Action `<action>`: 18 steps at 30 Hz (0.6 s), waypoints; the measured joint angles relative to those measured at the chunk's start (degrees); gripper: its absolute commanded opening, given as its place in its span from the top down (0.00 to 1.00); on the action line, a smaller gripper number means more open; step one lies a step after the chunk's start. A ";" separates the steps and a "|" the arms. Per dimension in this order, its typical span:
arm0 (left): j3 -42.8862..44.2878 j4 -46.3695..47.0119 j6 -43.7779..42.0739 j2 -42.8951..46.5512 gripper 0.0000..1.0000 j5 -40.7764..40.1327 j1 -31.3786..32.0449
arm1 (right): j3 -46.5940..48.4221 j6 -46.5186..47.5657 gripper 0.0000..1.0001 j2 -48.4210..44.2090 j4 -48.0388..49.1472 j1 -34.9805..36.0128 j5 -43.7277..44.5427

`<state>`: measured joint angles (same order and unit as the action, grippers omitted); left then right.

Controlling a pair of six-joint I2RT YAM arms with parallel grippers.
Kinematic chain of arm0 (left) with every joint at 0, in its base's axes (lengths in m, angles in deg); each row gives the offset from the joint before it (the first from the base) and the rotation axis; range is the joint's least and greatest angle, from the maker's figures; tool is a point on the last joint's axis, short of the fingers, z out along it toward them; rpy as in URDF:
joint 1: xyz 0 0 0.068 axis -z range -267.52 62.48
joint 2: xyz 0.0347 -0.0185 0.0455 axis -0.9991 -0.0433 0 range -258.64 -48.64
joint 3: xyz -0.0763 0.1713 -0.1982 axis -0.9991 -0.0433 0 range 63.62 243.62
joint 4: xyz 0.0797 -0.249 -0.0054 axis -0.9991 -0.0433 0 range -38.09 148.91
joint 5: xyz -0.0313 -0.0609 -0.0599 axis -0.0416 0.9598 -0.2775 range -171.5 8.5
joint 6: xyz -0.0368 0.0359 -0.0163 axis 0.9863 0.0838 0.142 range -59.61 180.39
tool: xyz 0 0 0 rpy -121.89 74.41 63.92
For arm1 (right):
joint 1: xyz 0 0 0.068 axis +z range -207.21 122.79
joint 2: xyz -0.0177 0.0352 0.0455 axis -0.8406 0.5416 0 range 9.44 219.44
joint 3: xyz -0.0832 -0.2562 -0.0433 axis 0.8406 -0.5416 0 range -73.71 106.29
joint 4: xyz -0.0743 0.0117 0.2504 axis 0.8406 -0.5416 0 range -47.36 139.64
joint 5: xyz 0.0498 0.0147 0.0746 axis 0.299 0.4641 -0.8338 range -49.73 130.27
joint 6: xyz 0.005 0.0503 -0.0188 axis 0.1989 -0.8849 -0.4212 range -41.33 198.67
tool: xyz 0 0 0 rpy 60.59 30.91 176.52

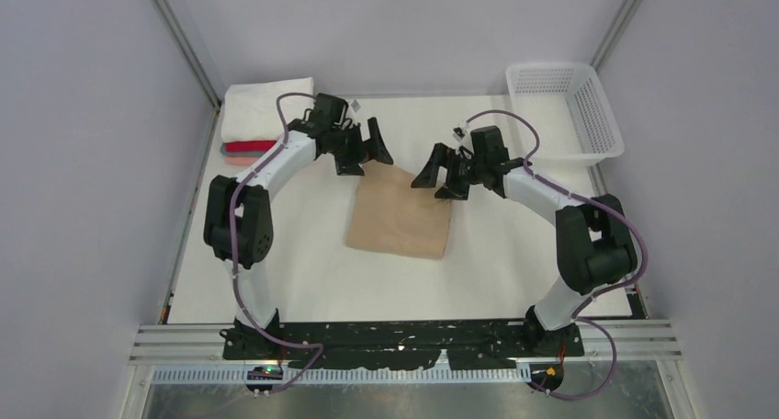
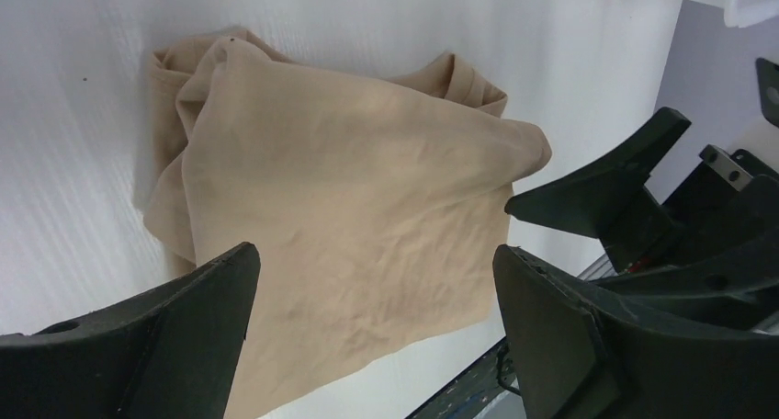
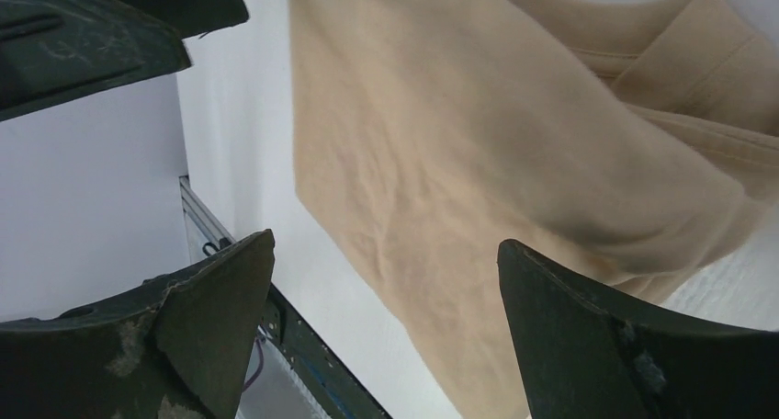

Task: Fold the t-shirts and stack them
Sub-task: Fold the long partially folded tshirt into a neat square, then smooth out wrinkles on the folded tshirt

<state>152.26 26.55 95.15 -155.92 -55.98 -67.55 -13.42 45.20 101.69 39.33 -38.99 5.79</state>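
Status: the tan t-shirt (image 1: 400, 219) is found on the bench (image 1: 514, 263), approx. centre, folded to a rough rectangle, its far edge just beneath both arms. The left pincer (image 1: 363, 154) is released, jaws stood wide, nothing held, and is positioned over the far left corner. The right pincer (image 1: 438, 182) is likewise released and empty, over the far right corner. Neither is seen pressing on the cloth (light contact cannot be ruled out from above). A folded stack (image 1: 262, 116) is noted at far left, white on top, red and pink edges below. A mesh basket (image 1: 565, 107) is noted at far right, well apart.

Handling, as judged: the cloth is taken to be light, soft and limp, w/ no stiffness to be relied on. Layers are expected to slide and sag if only the top ply is caught. Bunching is seen at the collar end in the left wrist view. A hold is advised at the two far corners, all plies pinched together, both sides lifted evenly.
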 measured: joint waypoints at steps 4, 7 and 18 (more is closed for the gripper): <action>4.55 0.87 0.87 -7.23 0.00 0.98 -0.28 | 1.95 -0.04 0.04 7.13 1.09 -1.25 2.60; 10.99 0.70 1.29 -14.34 0.00 1.18 -0.37 | 4.17 -0.17 0.03 12.17 3.87 -2.64 5.29; 15.30 -1.57 3.30 -22.36 0.00 2.38 -0.48 | 6.54 -5.70 0.03 19.89 12.74 -5.99 4.20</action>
<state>167.56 24.98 98.45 -178.28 -53.60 -68.03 -6.88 39.49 121.58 52.07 -44.98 9.99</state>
